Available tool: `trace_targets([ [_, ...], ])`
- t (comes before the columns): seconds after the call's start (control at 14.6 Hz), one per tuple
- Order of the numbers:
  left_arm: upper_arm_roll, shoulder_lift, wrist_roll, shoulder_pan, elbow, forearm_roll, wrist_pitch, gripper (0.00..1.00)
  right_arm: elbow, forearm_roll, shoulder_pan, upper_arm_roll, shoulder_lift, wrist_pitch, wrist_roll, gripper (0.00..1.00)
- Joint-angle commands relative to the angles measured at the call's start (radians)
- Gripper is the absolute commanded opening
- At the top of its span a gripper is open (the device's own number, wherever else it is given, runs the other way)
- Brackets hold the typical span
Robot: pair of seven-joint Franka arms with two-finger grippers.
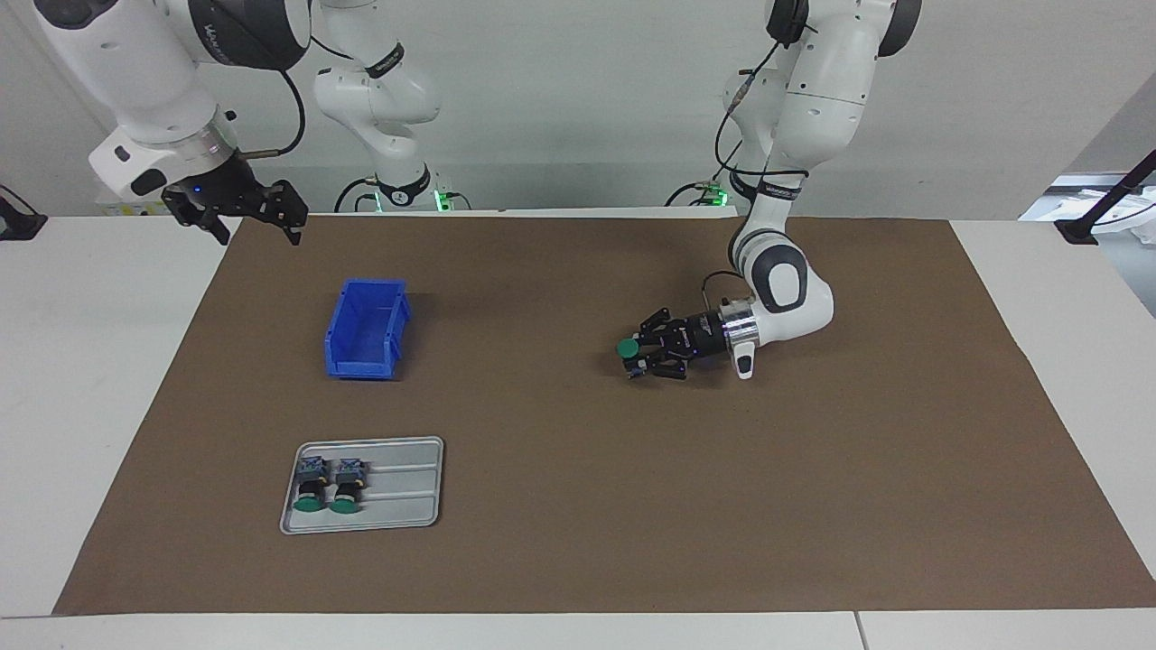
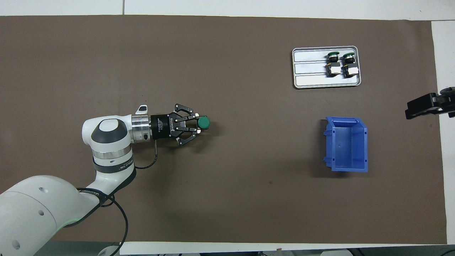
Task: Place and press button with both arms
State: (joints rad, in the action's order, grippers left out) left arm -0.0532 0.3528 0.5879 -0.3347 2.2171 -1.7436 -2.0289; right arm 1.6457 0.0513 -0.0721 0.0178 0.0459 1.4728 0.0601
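Note:
My left gripper (image 1: 643,352) reaches in level, low over the brown mat, and is shut on a button (image 1: 628,348) with its green cap up. I cannot tell whether the button's base touches the mat. The held button (image 2: 203,122) shows in the overhead view at the left gripper (image 2: 197,125). Two more buttons (image 1: 310,488) (image 1: 346,488) lie side by side on a grey tray (image 1: 406,487). My right gripper (image 1: 259,236) hangs open and empty, raised over the mat's edge at the right arm's end, and waits.
A blue bin (image 1: 398,327) stands empty on the mat, nearer to the robots than the tray. In the overhead view the bin (image 2: 364,145), the tray (image 2: 309,67) and the right gripper (image 2: 423,106) all show. My two white arms stand at the table's back.

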Motion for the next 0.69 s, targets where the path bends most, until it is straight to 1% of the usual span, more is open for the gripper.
trace_targets([
  [0.0, 0.003, -0.003, -0.019, -0.004, 0.006, -0.025, 0.010, 0.06, 0.003, -0.008, -0.009, 0.005, 0.009, -0.011, 0.020, 0.99],
  [0.14, 0.003, -0.001, -0.022, -0.007, 0.004, -0.025, 0.010, 0.09, 0.003, -0.008, -0.009, 0.004, 0.009, -0.011, 0.020, 0.99],
  [0.48, 0.004, -0.001, -0.023, -0.009, 0.006, -0.025, -0.001, 0.12, 0.003, -0.008, -0.009, 0.005, 0.009, -0.011, 0.020, 0.99],
  [0.62, 0.003, -0.001, -0.025, -0.013, 0.006, -0.024, -0.007, 0.14, 0.005, -0.008, -0.009, 0.004, 0.009, -0.011, 0.020, 0.99],
])
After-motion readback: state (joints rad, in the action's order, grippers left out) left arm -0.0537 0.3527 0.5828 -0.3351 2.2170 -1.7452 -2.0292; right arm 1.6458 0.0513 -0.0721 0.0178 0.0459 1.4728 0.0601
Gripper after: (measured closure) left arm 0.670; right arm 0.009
